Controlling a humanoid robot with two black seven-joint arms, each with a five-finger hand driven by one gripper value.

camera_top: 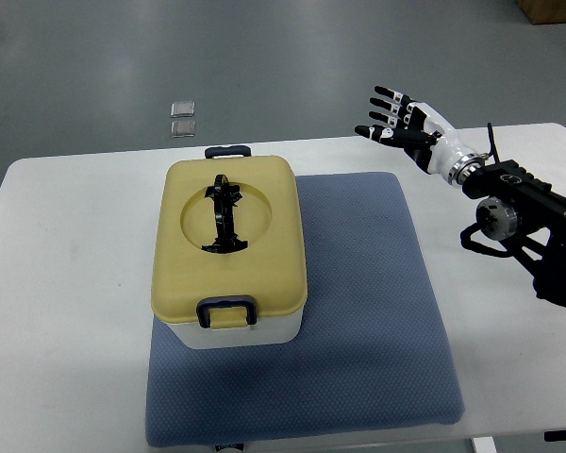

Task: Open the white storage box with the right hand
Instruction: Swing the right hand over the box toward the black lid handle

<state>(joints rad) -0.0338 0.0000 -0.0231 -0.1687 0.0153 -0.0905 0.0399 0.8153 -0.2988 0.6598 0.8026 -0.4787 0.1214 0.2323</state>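
Observation:
A white storage box (236, 330) with a pale yellow lid (228, 241) sits on the left part of a blue mat (358, 311). The lid is down. A black carry handle (222, 215) lies folded in the lid's round recess. Dark latches show at the near edge (226, 310) and the far edge (227, 150). My right hand (393, 115) hovers at the table's far right, well apart from the box, fingers spread and holding nothing. Its black arm (528, 212) comes in from the right edge.
The white table (66, 283) carries the mat and box. Two small clear packets (182, 117) lie on the grey floor beyond the table's far edge. A brown box corner (552, 9) shows at the top right.

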